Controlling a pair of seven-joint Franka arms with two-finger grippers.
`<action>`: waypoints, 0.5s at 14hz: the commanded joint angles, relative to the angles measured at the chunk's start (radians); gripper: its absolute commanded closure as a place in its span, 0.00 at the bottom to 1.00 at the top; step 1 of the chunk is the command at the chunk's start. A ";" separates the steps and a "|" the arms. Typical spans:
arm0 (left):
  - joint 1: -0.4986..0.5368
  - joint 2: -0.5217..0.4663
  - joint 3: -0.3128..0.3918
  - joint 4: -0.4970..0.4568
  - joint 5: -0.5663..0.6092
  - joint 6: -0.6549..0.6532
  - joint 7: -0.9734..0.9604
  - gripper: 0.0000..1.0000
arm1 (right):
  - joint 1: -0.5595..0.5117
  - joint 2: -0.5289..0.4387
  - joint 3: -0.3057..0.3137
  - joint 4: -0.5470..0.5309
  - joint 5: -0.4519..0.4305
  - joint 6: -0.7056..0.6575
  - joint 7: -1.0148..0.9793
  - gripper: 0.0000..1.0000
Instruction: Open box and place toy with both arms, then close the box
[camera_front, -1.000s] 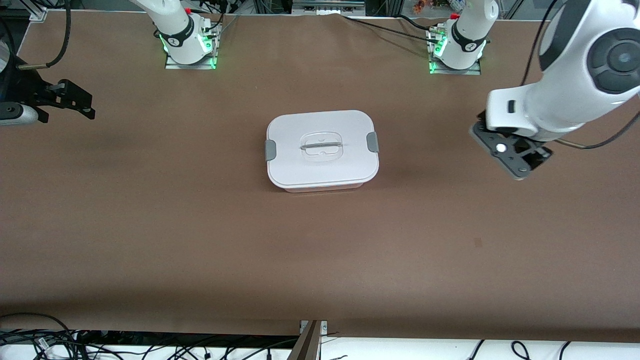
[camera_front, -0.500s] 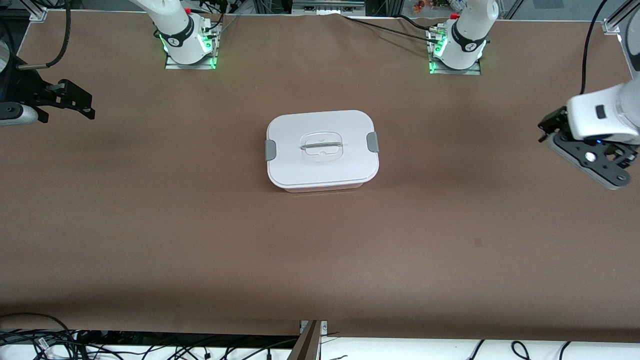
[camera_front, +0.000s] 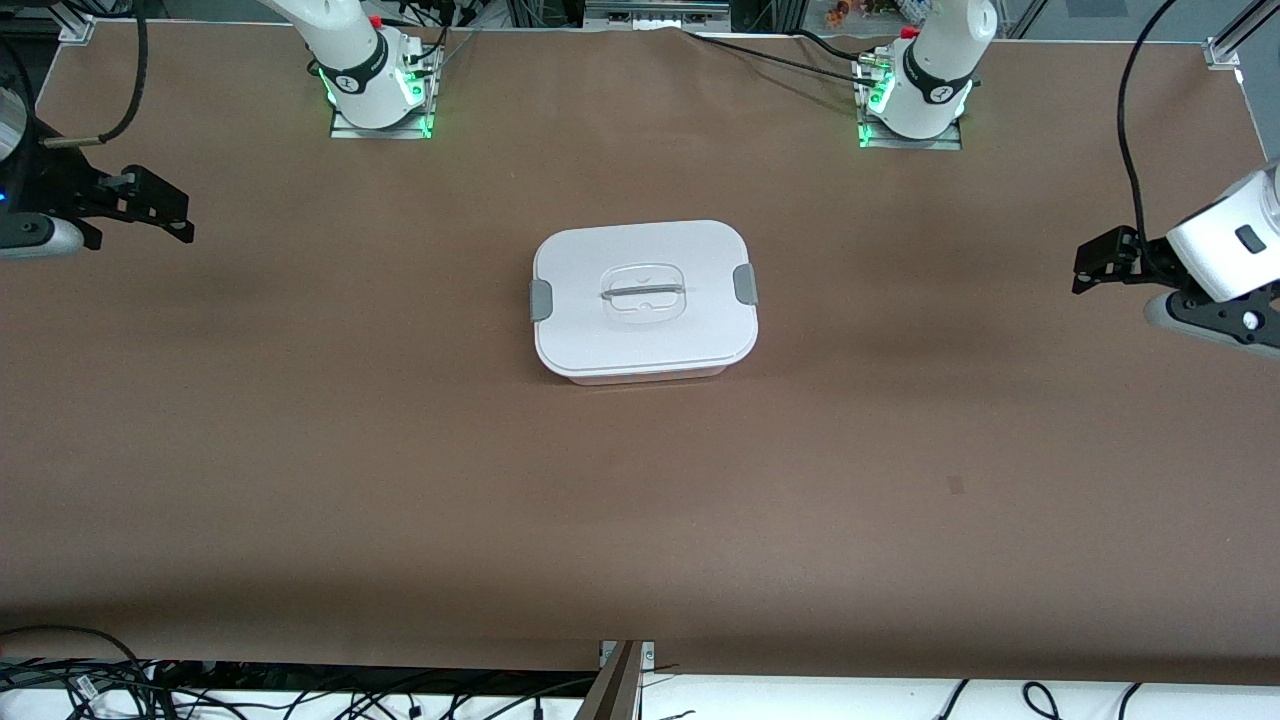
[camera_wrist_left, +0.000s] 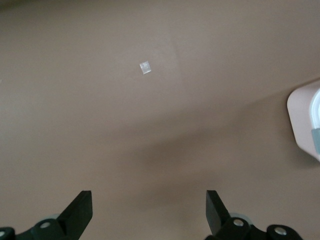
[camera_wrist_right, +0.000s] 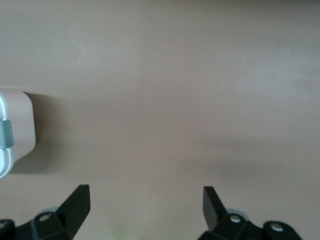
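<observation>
Front view shows a wide brown paper-covered table (camera_front: 400, 480) with a white rounded-rectangle plastic box (camera_front: 645, 298) at its middle. Its white lid with a clear recessed handle (camera_front: 645, 293) sits flat on the box, and a grey clip (camera_front: 541, 299) at each short end lies against the lid edge. No toy shows in any view; whether one is inside the box cannot be told. The left end effector (camera_wrist_left: 149, 212) hangs over the table near the left arm's end, well apart from the box, its black fingers (camera_wrist_left: 80, 210) spread wide on nothing. The right end effector (camera_wrist_right: 146, 207) hangs near the right arm's end, likewise spread wide and holding nothing. This fits a box waiting to be opened, or one closed again with the toy inside.
</observation>
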 joint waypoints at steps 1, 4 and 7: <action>-0.051 -0.176 0.078 -0.230 -0.055 0.086 -0.104 0.00 | -0.006 0.024 0.004 0.025 0.007 0.003 0.005 0.00; -0.116 -0.232 0.144 -0.305 -0.056 0.114 -0.146 0.00 | -0.004 0.023 0.002 0.035 0.004 0.000 0.002 0.00; -0.129 -0.219 0.174 -0.301 -0.085 0.114 -0.135 0.00 | -0.006 0.023 0.001 0.041 0.004 0.002 0.000 0.00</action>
